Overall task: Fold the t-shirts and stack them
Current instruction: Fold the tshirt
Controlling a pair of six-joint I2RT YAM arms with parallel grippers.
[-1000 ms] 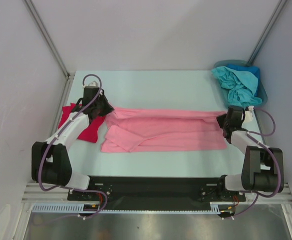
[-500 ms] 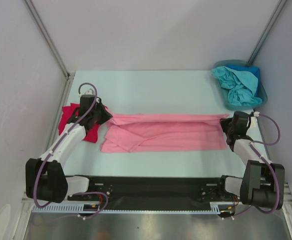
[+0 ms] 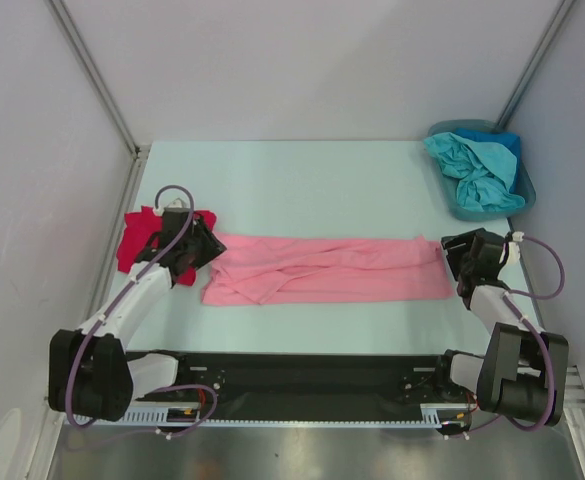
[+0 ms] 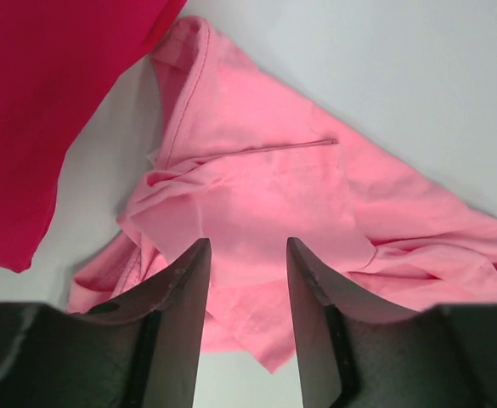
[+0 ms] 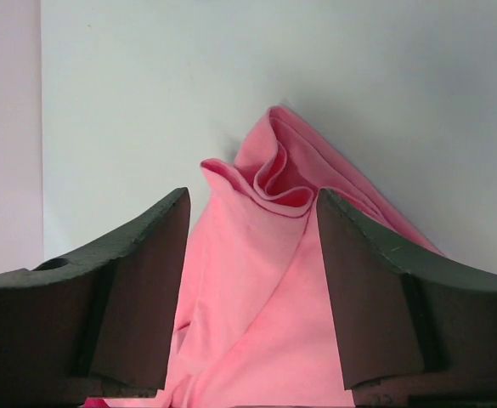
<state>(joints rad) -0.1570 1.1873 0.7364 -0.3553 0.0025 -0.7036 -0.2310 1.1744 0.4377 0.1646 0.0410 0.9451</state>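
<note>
**Lying flat: pink shirt between two spread grippers**

The pink shirt [image 3: 322, 270] stretches as a long, creased band across the table [image 3: 302, 180]. It runs parallel to the near edge and lies closer to it than to the far edge. The left gripper [image 3: 210, 250] sits low over the band's left end with its fingers spread, and the wrist view shows pink cloth lying flat in the gap. The right gripper [image 3: 449, 254] is at the band's right end, also spread, with a small rolled fold of cloth just past its fingertips. The red shirt [image 3: 137, 232] lies by the left edge, partly under the left arm and just beside the pink one. In the far right corner a bin [image 3: 477, 212] holds a crumpled teal shirt [image 3: 467, 165] and a blue shirt [image 3: 502, 143] behind it.
</note>
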